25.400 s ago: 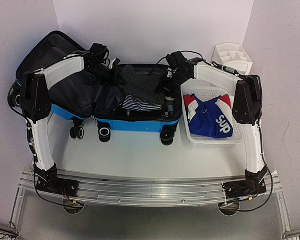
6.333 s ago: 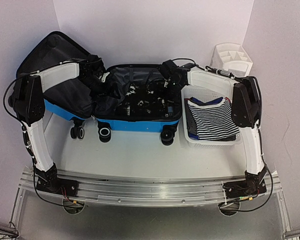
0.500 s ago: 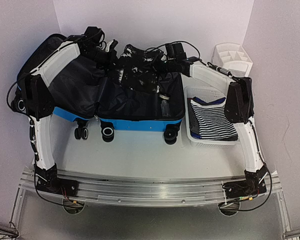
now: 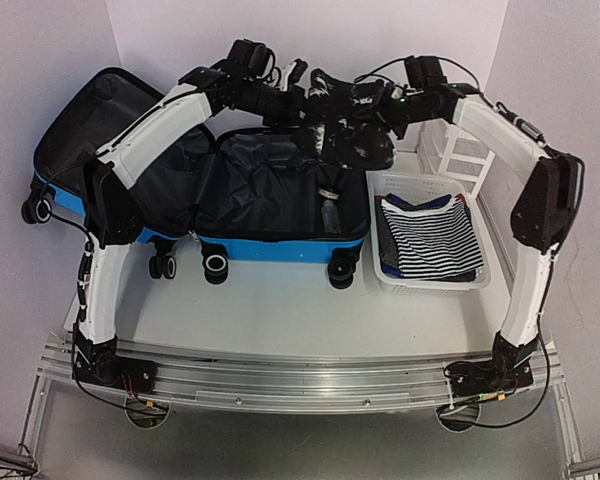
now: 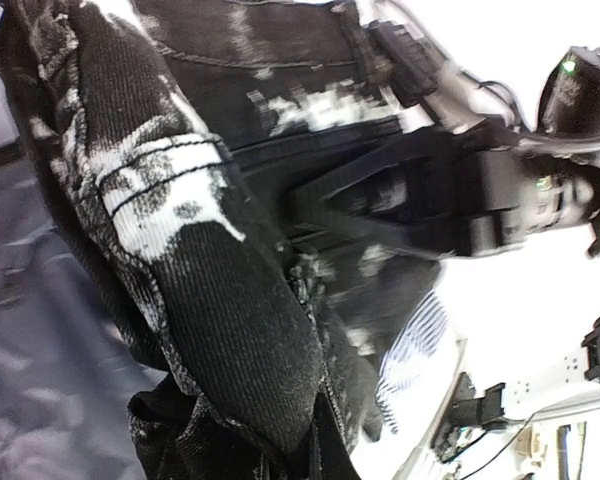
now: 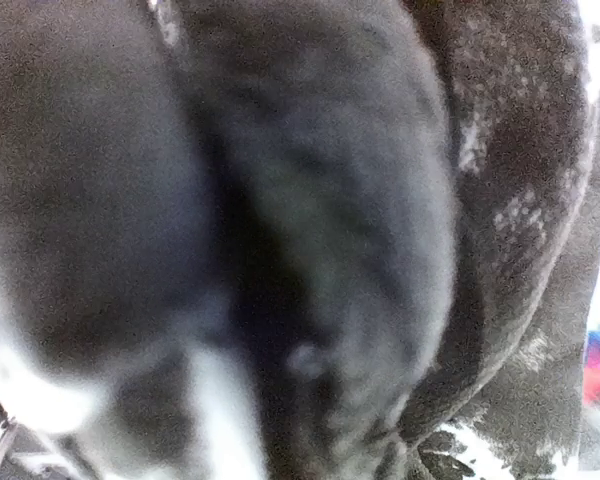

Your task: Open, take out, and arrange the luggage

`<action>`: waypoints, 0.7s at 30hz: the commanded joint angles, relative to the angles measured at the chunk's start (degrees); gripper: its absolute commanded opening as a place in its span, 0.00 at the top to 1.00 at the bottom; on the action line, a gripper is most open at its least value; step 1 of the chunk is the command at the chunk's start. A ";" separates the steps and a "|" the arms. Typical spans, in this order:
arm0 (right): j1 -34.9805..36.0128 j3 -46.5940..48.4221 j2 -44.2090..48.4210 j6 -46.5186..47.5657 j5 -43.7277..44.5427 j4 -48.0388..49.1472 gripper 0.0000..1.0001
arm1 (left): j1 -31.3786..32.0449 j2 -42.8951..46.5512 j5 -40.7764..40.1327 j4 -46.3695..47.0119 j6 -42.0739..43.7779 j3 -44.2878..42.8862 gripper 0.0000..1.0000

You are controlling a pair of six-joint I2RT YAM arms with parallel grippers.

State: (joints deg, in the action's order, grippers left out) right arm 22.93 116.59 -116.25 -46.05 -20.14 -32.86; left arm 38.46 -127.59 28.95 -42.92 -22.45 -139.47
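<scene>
The blue suitcase (image 4: 280,247) lies open on the table, its lid (image 4: 85,125) flung back to the left and its dark grey lining (image 4: 265,185) showing. Both grippers hold a black garment with white splashes (image 4: 345,115) stretched in the air above the suitcase's back right corner. My left gripper (image 4: 298,88) is shut on its left end and my right gripper (image 4: 388,105) on its right end. The garment nearly fills the right wrist view (image 6: 310,250), so the fingers are hidden there.
A white mesh basket (image 4: 482,272) right of the suitcase holds a folded striped shirt (image 4: 430,238). A white drawer organizer (image 4: 462,150) stands behind it, under the right arm. A small bottle (image 4: 329,211) lies in the suitcase by its right wall.
Both grippers have lifted the black garment up out of the suitcase and carried it back and to the right. The arms have risen with it.
</scene>
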 commanded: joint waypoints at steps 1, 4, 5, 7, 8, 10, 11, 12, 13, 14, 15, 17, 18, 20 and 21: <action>-3.66 -7.82 14.03 8.48 -5.16 -8.17 1.00 | 7.39 -3.56 3.30 11.58 -5.82 -2.04 1.00; -6.28 -12.05 18.84 15.18 -3.75 -17.98 1.00 | 11.17 -5.66 3.65 15.58 -8.37 -1.53 1.00; -7.51 -13.68 20.48 16.84 -3.75 -19.90 1.00 | 12.16 -6.48 3.10 16.46 -8.52 -1.79 1.00; -10.40 -18.43 23.27 18.73 -4.48 -21.57 1.00 | 14.57 -7.98 2.16 18.02 -8.17 -2.42 1.00; -12.22 -20.99 24.59 19.45 -5.01 -21.88 1.00 | 15.64 -8.50 1.60 18.71 -7.77 -2.37 1.00; -15.50 -25.80 26.55 20.98 -5.57 -22.37 1.00 | 17.27 -9.47 0.45 20.21 -7.36 -1.41 1.00; -16.81 -28.31 27.21 21.82 -5.69 -22.50 1.00 | 17.92 -9.86 -0.04 21.03 -7.34 -0.69 1.00; -18.01 -30.40 27.88 22.74 -5.85 -22.61 1.00 | 18.57 -10.08 -0.65 21.64 -7.30 0.16 1.00; -18.93 -31.64 28.23 23.43 -5.81 -22.60 1.00 | 19.15 -10.28 -1.29 21.82 -7.20 0.83 1.00; -19.64 -33.23 28.44 23.92 -5.95 -22.56 1.00 | 19.59 -10.48 -1.97 21.70 -7.17 1.44 1.00; -20.05 -34.36 28.40 24.38 -6.22 -22.53 1.00 | 19.98 -10.59 -2.32 21.49 -7.29 2.09 1.00; -20.48 -35.82 27.79 25.31 -6.96 -22.57 1.00 | 20.59 -10.70 -2.32 21.20 -8.39 3.77 1.00; -20.61 -36.46 27.29 25.76 -7.16 -22.69 1.00 | 20.87 -10.76 -2.14 21.22 -9.05 4.91 1.00; -20.94 -37.65 26.43 26.55 -6.73 -23.14 1.00 | 21.33 -10.79 -1.55 21.89 -10.72 7.84 1.00; -21.32 -38.11 26.25 26.86 -6.28 -23.43 1.00 | 21.56 -10.83 -1.18 22.14 -11.56 9.38 1.00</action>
State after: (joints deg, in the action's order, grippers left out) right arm 2.36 79.30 -90.19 -22.63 -23.85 -57.07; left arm 59.28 -139.09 26.35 -26.35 -31.49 -133.72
